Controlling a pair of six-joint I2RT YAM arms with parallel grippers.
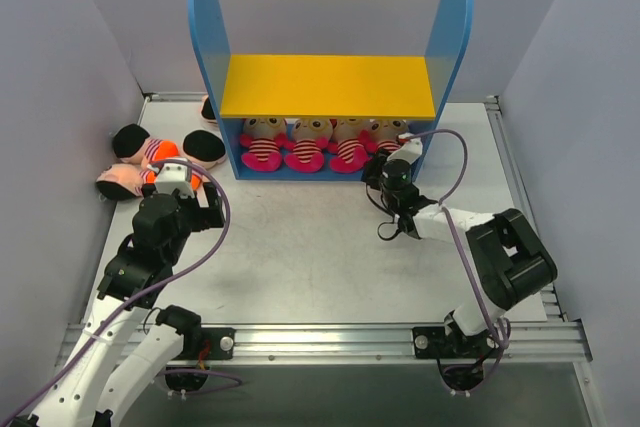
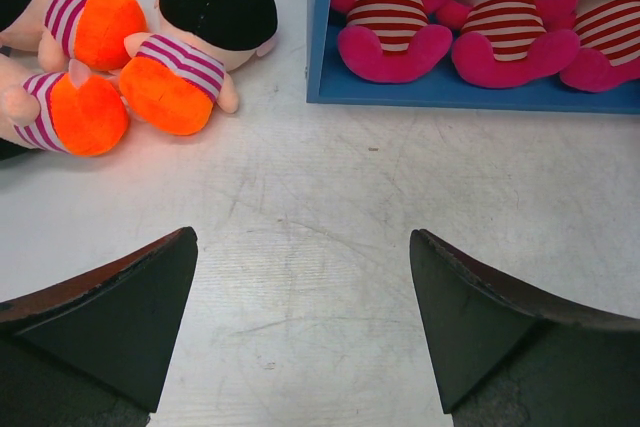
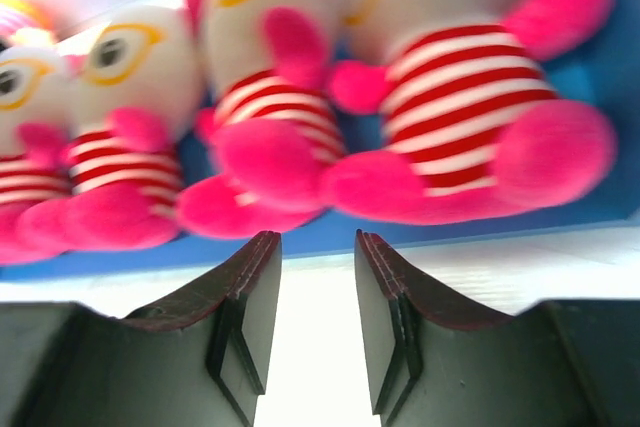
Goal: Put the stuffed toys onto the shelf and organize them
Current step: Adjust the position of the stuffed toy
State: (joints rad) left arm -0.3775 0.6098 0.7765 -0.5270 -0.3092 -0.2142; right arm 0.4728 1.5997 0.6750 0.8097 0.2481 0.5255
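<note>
Four pink striped toys (image 1: 308, 147) are seen seated side by side on the lower level of the shelf (image 1: 452, 27), faces outward, and that level is filled from one side to the other. The row is judged finished, since no room is left there. No toy is carried by the yellow upper board (image 1: 328, 85), so it is taken as the place meant for the rest. The four orange-bottomed toys (image 2: 195, 57) are found lying in a loose heap on the bench (image 1: 320, 247), to the left of the shelf, with one tucked farther back beside the shelf's left side. The left pincer (image 2: 302, 247) is held wide open and empty, high over the bench and aimed toward that heap, which suggests that a grasp is being prepared. The nearest toy, lying face down, would probably be taken most easily across its soft body. The right pincer (image 3: 318, 247) is held just in front of the rightmost pink toys, its jaws narrowly parted with nothing between them, and no contact with any toy can be made out. Care would be called for so that the seated row is not knocked over.
</note>
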